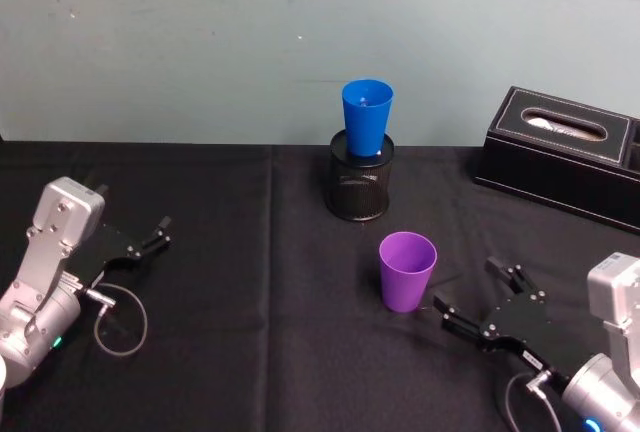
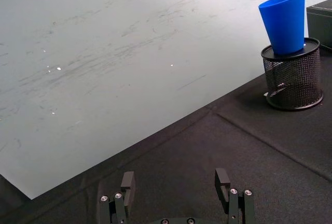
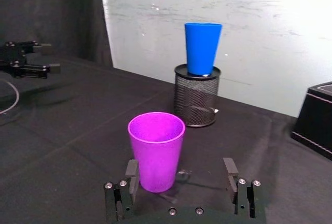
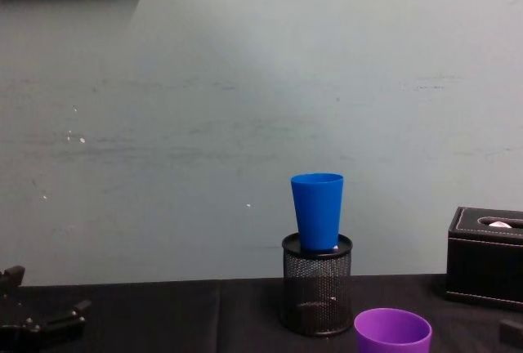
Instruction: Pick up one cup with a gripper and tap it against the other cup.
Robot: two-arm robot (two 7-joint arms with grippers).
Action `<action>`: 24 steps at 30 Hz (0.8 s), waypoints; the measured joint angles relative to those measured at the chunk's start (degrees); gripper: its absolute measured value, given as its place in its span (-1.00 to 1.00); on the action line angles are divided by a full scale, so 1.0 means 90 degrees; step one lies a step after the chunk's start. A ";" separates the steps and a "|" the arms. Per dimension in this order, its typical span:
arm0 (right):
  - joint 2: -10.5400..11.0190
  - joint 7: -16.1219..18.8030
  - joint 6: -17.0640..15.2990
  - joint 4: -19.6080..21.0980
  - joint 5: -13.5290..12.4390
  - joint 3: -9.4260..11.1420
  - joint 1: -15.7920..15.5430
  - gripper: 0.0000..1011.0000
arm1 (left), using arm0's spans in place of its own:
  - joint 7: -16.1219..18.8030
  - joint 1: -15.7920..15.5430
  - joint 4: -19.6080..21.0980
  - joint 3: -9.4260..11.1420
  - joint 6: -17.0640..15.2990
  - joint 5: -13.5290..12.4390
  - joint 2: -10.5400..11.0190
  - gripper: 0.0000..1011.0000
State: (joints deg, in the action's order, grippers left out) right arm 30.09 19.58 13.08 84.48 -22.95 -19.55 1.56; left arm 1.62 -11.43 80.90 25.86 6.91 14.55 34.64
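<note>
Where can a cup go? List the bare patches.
Bare black cloth: between the left gripper and both the black mesh pen holder and the short purple plastic cup. Crowded: between that cup and the open right gripper.

The short cup (image 1: pixel 407 270) is plain purple and the tall cup (image 1: pixel 366 117) bright blue. The pen holder (image 1: pixel 360 187) is black wire mesh. The tablecloth (image 1: pixel 250 352) is black and the wall (image 1: pixel 200 42) pale grey-green with faint scuffs. The tissue box (image 1: pixel 540 167) is black with pale stitching. The left gripper (image 1: pixel 163 232) and right gripper (image 1: pixel 468 285) are black on silver wrists.
</note>
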 joint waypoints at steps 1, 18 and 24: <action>-0.0017 0.0019 0.0002 -0.0020 0.0008 -0.0006 0.0012 0.98 | 0.0000 0.0000 0.0000 0.0000 0.0000 0.0000 0.0000 1.00; -0.0435 0.0339 0.0129 -0.0473 0.0314 -0.0052 0.0261 0.98 | 0.0000 0.0000 0.0000 0.0000 0.0000 0.0000 0.0000 1.00; -0.0549 0.0422 0.0150 -0.0580 0.0381 -0.0033 0.0342 0.98 | 0.0000 0.0000 0.0000 0.0000 0.0000 0.0000 0.0000 1.00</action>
State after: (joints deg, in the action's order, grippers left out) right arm 25.15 23.39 14.43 79.27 -19.52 -19.85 4.64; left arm 1.62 -11.43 80.90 25.86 6.91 14.55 34.65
